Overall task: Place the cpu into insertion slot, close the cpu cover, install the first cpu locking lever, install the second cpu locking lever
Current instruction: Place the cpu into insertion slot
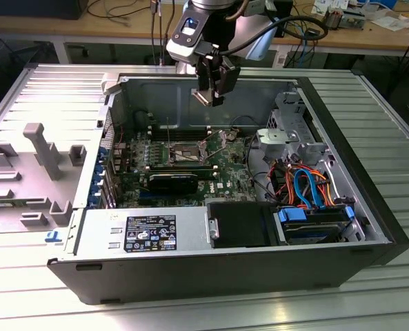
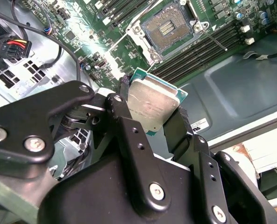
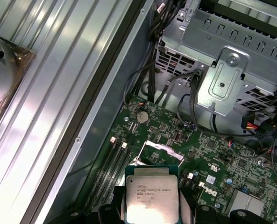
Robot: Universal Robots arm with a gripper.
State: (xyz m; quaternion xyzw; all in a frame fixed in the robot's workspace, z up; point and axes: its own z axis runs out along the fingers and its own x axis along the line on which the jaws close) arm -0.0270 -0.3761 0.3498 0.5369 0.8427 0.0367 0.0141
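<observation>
Currently the gripper [image 1: 211,93] hangs above the open computer case [image 1: 156,96], which sits on the ribbed metal bench [image 1: 190,314]. Its fingers [image 2: 125,88] are closed on opposite edges of the cpu [image 2: 152,105], which is held in the air with its silver top showing in both wrist views. Below, on the green board [image 1: 225,165], the insertion slot [image 2: 168,29] lies uncovered with its dark contact field exposed, well apart from the cpu.

In tool [image 1: 210,96]: cpu [image 3: 151,198], above insertion slot [image 2: 168,29] on board [image 1: 225,169], not touching.
</observation>
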